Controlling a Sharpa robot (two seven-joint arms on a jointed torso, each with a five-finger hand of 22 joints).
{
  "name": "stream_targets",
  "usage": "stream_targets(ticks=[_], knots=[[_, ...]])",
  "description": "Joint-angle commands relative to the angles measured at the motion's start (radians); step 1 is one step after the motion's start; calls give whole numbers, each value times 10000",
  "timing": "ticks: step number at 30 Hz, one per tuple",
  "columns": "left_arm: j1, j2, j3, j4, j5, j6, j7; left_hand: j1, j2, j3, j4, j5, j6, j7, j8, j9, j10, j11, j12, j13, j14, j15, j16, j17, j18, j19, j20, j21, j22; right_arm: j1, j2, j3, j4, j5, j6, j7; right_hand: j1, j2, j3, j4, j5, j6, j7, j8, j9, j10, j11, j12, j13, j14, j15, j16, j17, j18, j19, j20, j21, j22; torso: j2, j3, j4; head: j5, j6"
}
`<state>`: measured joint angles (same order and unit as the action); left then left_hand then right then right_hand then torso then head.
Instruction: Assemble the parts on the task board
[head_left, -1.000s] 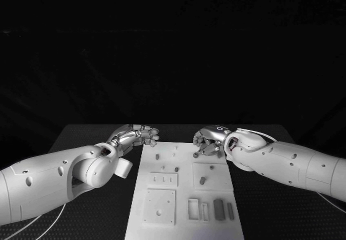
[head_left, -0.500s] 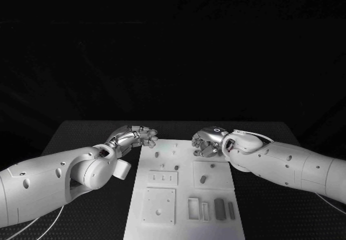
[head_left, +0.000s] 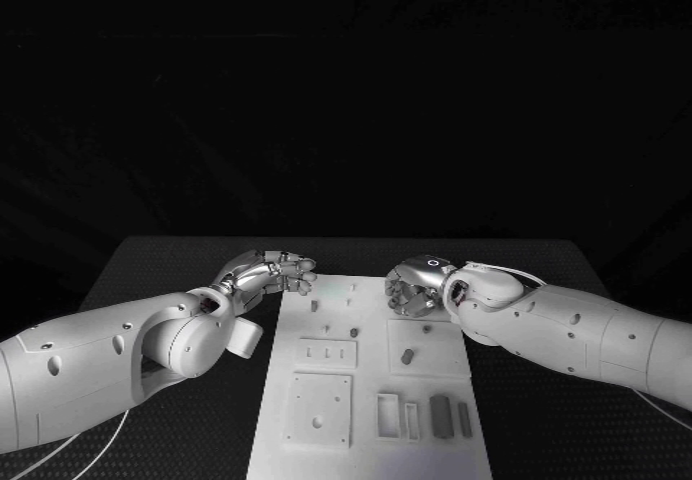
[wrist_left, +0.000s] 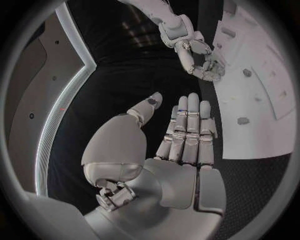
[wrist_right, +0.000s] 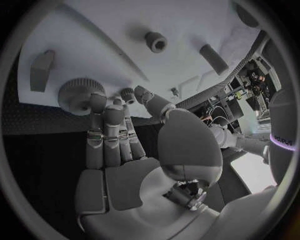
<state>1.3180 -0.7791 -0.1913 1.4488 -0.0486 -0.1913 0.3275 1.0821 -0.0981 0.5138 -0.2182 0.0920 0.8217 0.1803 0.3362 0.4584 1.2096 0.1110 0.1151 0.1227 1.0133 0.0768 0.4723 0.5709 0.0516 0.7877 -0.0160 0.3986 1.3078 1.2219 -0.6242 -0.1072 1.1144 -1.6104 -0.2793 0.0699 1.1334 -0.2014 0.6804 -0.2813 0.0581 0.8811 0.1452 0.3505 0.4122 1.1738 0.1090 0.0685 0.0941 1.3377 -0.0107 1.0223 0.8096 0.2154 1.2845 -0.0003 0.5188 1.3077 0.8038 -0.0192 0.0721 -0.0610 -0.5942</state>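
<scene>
Two hands work at the far end of the task board (head_left: 369, 400). The right hand (head_left: 415, 286) hangs over the board's far right corner, palm down; in the right wrist view its fingers (wrist_right: 103, 132) lie straight and close together, and their tips touch a round knurled part (wrist_right: 76, 95) standing near the board's edge. The thumb is apart from the fingers, with nothing pinched between, so this hand holds nothing. The left hand (head_left: 274, 272) sits just off the board's far left corner, over the black table (head_left: 159, 270); in the left wrist view its fingers (wrist_left: 187, 130) are extended side by side with the thumb spread, and the palm is empty.

Several further grey parts show in the right wrist view, among them one wedge-shaped piece (wrist_right: 41, 70), one short socket (wrist_right: 155, 41) and one oblong peg (wrist_right: 213, 58). In the head view the near half of the board carries several raised square plates and a row of upright slots and blocks (head_left: 437, 416); the exact part count there cannot be told.

Bare table lies along both long edges of the board, each partly covered by a forearm.
</scene>
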Motion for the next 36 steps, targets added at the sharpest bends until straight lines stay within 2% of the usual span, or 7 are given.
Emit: stream_targets(ticks=[1,8,17,20,22,30,36], knots=[[6,-1,5,24,43,171,35,-124,8,25,-1,-62,-20,3,-52,9,-25,40,-50,-13,-41,54,-61,15,-93,-66,-20,33,151,-35,33,-7,-41,-246,253,-80,-3,-57,50,27,-68,76,-35,24,23,13,-26,17,6,-32,34,94,-22,464,33,-29,68,239,28,12,17,23,-6],[6,-14,5,31,41,142,58,-137,6,26,2,-63,-22,4,-55,10,-25,41,-56,-12,-41,54,-62,16,-93,-68,-19,34,151,-94,35,-13,-18,-484,273,-117,55,34,283,69,-89,354,12,173,119,393,-170,181,160,-111,-106,242,-84,464,4,-51,172,230,74,0,-14,64,-12],[7,-33,6,47,33,147,55,-144,9,33,6,-61,-20,2,-56,11,-20,40,-61,-10,-40,53,-62,19,-91,-69,-20,36,152,-130,73,-24,17,-884,210,-251,383,262,788,-51,-94,782,-168,398,264,804,-331,353,425,-136,-261,450,-123,464,33,-56,346,240,116,-2,-28,67,-10],[7,-27,6,43,28,145,54,-145,10,35,6,-60,-19,2,-56,12,-17,39,-62,-9,-39,53,-62,19,-90,-69,-21,37,152,-151,114,-44,36,-1009,243,-373,369,268,806,-64,-96,904,-222,448,303,913,-381,393,529,-141,-311,547,-130,464,48,-43,441,243,129,-3,-30,69,-17],[7,-21,6,35,28,148,53,-146,9,37,5,-60,-19,2,-56,13,-16,39,-63,-9,-38,52,-62,20,-90,-69,-21,37,153,-182,146,-62,33,-1129,272,-485,305,238,770,-54,-96,966,-239,473,324,1002,-416,436,603,-166,-344,579,-144,464,44,-27,487,241,139,4,18,14,-24],[7,-19,6,32,28,149,43,-148,6,43,1,-59,-18,1,-58,14,-12,37,-69,-7,-38,51,-63,22,-88,-71,-22,39,154,-281,208,-126,57,-1388,245,-833,56,93,645,10,-96,995,-232,455,346,1022,-444,437,767,-211,-374,640,-202,464,21,5,570,225,159,2,14,6,-41],[7,-20,6,38,28,130,39,-149,6,47,-1,-58,-19,1,-59,15,-11,37,-73,-7,-38,51,-64,23,-87,-72,-23,40,154,-288,164,-129,232,-1409,-139,-1183,17,244,700,66,-95,1134,-285,508,389,1139,-499,496,912,-214,-427,696,-242,464,40,11,627,216,162,-6,10,2,-34]])
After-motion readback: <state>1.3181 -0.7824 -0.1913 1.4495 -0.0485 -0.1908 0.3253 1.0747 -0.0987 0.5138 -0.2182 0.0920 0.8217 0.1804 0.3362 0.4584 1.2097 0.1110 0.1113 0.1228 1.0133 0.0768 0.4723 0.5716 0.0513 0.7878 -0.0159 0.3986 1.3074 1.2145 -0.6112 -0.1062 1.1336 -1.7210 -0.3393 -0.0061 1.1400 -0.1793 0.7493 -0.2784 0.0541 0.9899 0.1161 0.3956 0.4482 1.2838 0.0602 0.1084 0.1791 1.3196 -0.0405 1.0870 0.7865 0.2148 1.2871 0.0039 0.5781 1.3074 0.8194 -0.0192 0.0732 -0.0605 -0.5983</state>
